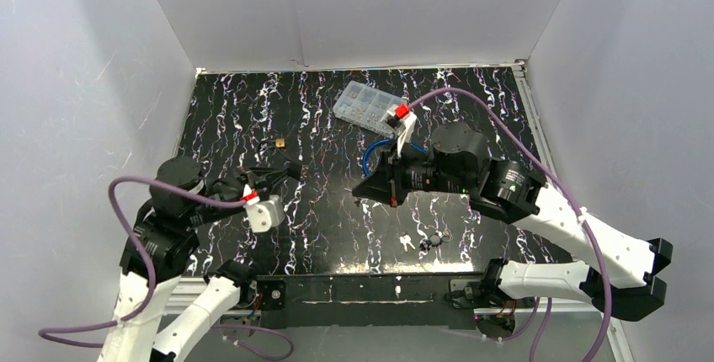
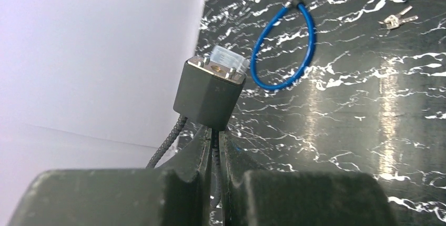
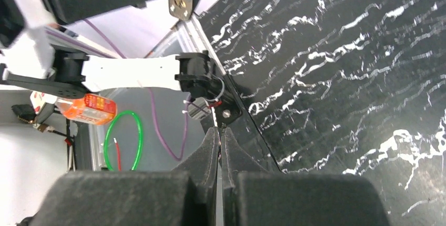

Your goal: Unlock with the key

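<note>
The lock is off the bench, hanging over its left part. I see it tilted, with its metal keyhole face turned up and away from my left wrist camera. My left gripper is pinched tight on the braided cable coming out of the lock's underside, not on the body itself. The keys lie flat close to the near edge, about midway along it, with a small dark lump just beside them. Between the lock and the keys the marbled surface is bare, so I have open room there. The left arm is folded low by the left edge, its wrist pointing toward the middle. The right arm reaches in from the right edge, wrist level, and its gripper hovers over the centre with its fingers pressed together. I cannot make out anything between them. A blue cable loop lies under that arm. A small brass piece sits toward the far left. Near the far edge a clear compartment box holds small parts too tiny to identify.
</note>
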Available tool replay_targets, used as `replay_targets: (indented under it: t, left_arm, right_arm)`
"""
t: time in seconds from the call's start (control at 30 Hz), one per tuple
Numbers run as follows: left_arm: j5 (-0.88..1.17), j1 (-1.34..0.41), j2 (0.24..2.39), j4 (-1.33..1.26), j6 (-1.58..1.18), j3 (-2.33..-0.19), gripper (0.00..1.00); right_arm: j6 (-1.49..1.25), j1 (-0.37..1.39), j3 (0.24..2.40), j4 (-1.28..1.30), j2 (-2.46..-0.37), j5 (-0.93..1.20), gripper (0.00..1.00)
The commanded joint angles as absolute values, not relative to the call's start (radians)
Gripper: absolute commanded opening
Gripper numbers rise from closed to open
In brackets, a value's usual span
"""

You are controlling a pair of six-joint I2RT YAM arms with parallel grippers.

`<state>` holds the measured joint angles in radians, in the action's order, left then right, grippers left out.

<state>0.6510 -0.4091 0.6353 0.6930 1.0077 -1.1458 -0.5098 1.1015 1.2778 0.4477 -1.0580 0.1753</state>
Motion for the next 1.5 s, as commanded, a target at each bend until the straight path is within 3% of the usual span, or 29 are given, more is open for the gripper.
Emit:
replay_targets:
  t: [0.0, 0.57, 1.47]
  left_arm:
    - [0.674, -0.413, 0.594, 0.625, 1.049, -1.184, 0.0]
    - [0.637, -0.413, 0.6, 0.581, 0.976, -1.278, 0.0]
    - [0.579, -0.413, 0.65, 0.586, 0.955, -1.284, 0.0]
  right_arm:
    - [-0.468, 1.1, 1.421, 0.491, -1.101, 0.244, 0.01]
    - [-0.405, 1.101, 1.752, 0.606, -1.3, 0.23, 0.01]
    - [-0.452, 1.106, 1.898, 0.556, -1.424, 0.268, 0.01]
